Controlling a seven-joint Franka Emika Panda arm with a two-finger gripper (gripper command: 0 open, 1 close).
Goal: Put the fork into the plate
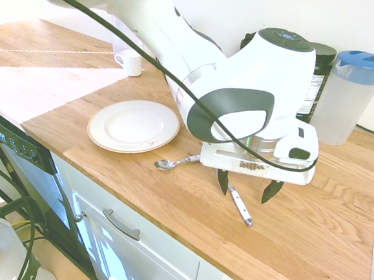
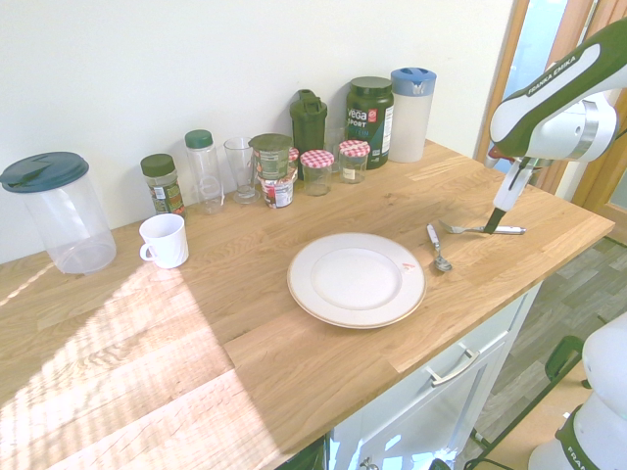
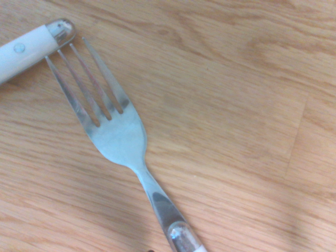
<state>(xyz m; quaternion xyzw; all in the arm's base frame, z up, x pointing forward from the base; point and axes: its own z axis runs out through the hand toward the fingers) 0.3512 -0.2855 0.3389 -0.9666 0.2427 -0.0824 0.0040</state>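
Observation:
The fork [image 1: 241,208] [image 2: 480,230] lies flat on the wooden counter, its white handle pointing toward the counter's front edge. The wrist view shows its tines [image 3: 113,131] close up, touching the end of the spoon's white handle [image 3: 31,44]. My gripper [image 1: 247,185] [image 2: 493,221] hangs open just above the fork, one dark finger on each side of the handle, holding nothing. The white plate [image 1: 134,125] [image 2: 357,278] with a tan rim lies empty a short way off, beyond the spoon [image 1: 175,162] [image 2: 438,250].
A white mug [image 2: 165,241], a row of jars and bottles [image 2: 318,162], a dark tub [image 2: 369,120] and a blue-lidded pitcher [image 2: 409,113] stand along the back wall. A clear jug [image 2: 59,211] stands at the far end. The counter's front edge [image 1: 185,240] runs close to the fork.

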